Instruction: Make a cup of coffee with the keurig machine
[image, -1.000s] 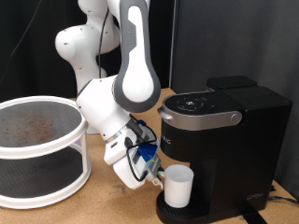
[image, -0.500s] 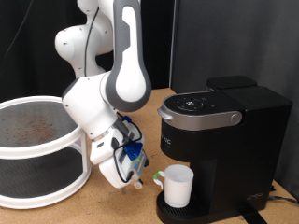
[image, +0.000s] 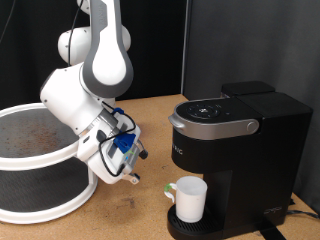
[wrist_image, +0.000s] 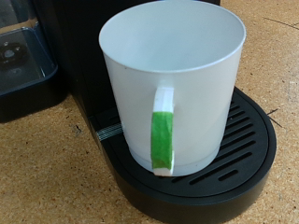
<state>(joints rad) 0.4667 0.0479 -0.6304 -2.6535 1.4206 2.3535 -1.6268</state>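
The arm has drawn back toward the exterior view's left since the earlier frames: a second ago the gripper (image: 128, 170) was right at the cup (image: 190, 198), half a second ago a short way off, and now it hangs well apart from it, in front of the round white two-tier rack (image: 40, 165). The cup itself has not shifted. It stands upright on the round drip base of the keurig machine (image: 240, 160), under the brewer's head, with nothing touching it.

The exterior view shows the whole brewer with its lid down, the round top with buttons, and the arm bent low over the wooden table (image: 120, 215). From it I cannot tell whether the fingers are spread or closed; the gripper's body largely hides them, and no object shows between them.

The wrist view shows no fingers at all. It gives the cup (wrist_image: 173, 79) close up: empty, its long axis vertical, mouth up, the handle turned toward the camera with a green strip (wrist_image: 162, 140) down its outer face. The slotted black drip grate (wrist_image: 238, 126) shows beneath it.
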